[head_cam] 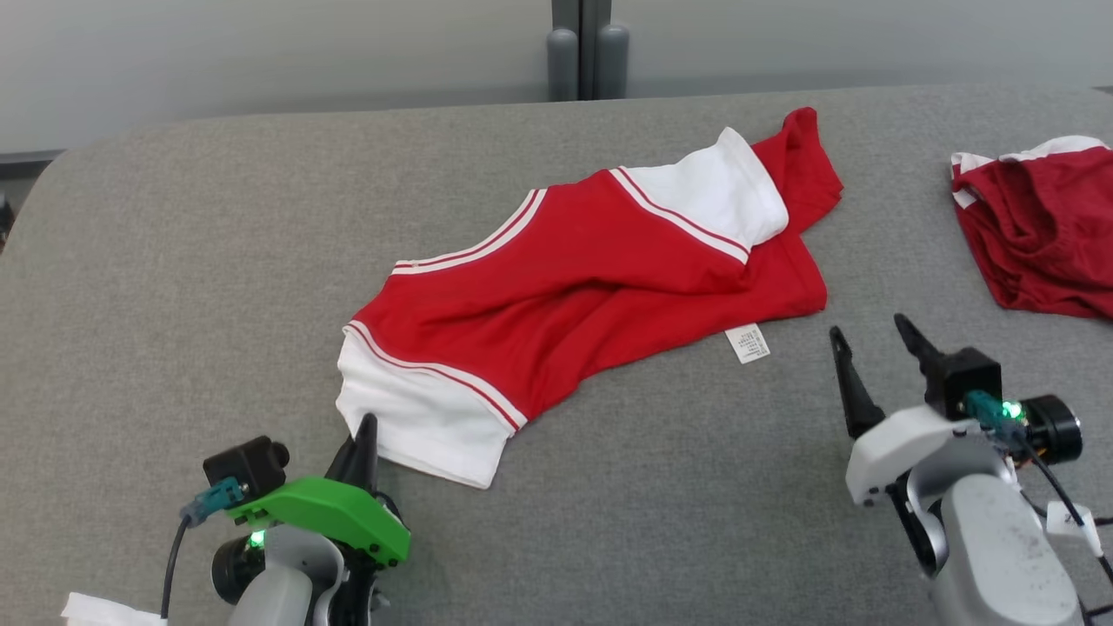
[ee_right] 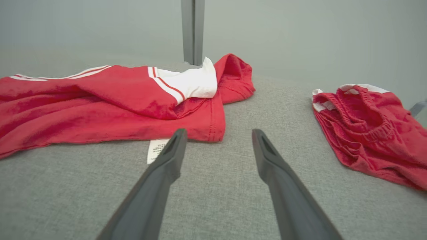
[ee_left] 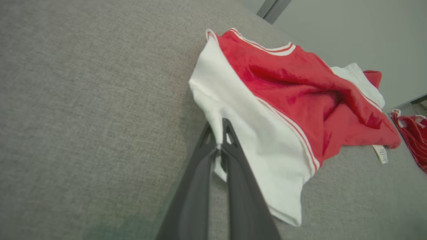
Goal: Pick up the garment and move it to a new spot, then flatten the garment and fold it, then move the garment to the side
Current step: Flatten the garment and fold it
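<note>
The garment (head_cam: 574,287) is a red shirt with white striped sleeves, lying crumpled across the middle of the grey surface. My left gripper (head_cam: 367,428) is shut on the near white sleeve's edge; in the left wrist view a pinch of white cloth shows between the closed fingers of the gripper (ee_left: 219,133), with the garment (ee_left: 293,93) beyond. My right gripper (head_cam: 869,335) stands open to the right of the shirt's red hem, touching nothing. In the right wrist view, the gripper (ee_right: 218,136) points at bare surface just right of the garment (ee_right: 110,100) and its white label.
A second, darker red garment (head_cam: 1039,230) lies bunched at the right edge, also seen as the red garment (ee_right: 367,130). A white label (head_cam: 748,342) sticks out from the shirt's hem. The grey padded surface (head_cam: 174,261) has room at left and front. A wall and a grey post (head_cam: 587,48) stand behind.
</note>
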You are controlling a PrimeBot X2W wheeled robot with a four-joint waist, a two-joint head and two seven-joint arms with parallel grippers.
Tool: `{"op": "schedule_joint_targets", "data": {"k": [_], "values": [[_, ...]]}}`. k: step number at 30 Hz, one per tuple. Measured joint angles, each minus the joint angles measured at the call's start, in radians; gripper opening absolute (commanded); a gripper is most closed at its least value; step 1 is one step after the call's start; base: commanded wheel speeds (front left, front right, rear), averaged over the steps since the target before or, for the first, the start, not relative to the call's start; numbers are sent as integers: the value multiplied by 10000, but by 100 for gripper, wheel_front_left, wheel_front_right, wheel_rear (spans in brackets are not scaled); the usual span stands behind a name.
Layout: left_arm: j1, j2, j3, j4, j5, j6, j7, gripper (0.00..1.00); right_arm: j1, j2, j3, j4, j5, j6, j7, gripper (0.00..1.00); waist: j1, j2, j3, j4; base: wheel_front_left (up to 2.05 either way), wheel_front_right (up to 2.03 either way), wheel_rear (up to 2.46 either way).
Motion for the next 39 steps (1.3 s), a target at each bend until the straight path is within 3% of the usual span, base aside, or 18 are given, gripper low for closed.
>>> {"op": "schedule_joint_targets", "data": {"k": [9, 20, 21, 22, 24, 25, 26, 32, 39], "values": [[-45, -36, -514, -1141, -163, -12, -380, 0, -2173, -4, -918, 1969, -794, 0, 1860, 100, 0, 0, 436, 594, 0, 0, 0], [-16, -44, -717, -1672, -245, 23, -481, 0, -3500, -94, -1530, 4174, -698, 0, 2523, 100, 0, 0, 978, 1066, 0, 0, 0], [-16, -33, -711, -1687, -245, 48, -485, 0, -3583, -94, -1496, 4286, -571, 0, 2527, 85, 0, 0, 993, 1070, 0, 0, 0], [-15, -12, -702, -1707, -247, 56, -506, 0, -3672, -86, -1419, 4418, -410, 0, 2537, 51, 0, 0, 998, 1061, 0, 0, 0], [-16, 29, -685, -1739, -247, 61, -512, 0, -3790, -75, -1252, 4610, -107, -4, 2537, 31, 0, 0, 995, 1024, 0, 0, 0], [-16, 50, -679, -1753, -249, 81, -512, 0, -3846, -65, -1175, 4700, 73, -6, 2523, 12, 0, 0, 991, 997, 0, 0, 0], [-18, 69, -677, -1779, -251, 82, -512, 0, -3905, -59, -1093, 4775, 209, -6, 2499, 1, 0, 0, 987, 969, 0, 0, 0], [-192, 198, -675, -2069, -334, 84, -502, 0, -4348, -13, -690, 4870, 1053, -4, 1987, 0, 0, 0, 908, 829, 0, 0, 0], [-794, 527, -366, -3126, -922, 54, -98, 0, -4728, -4, 320, 4121, 3087, -4, 1919, 0, 0, 0, 568, 619, 0, 0, 0]]}}
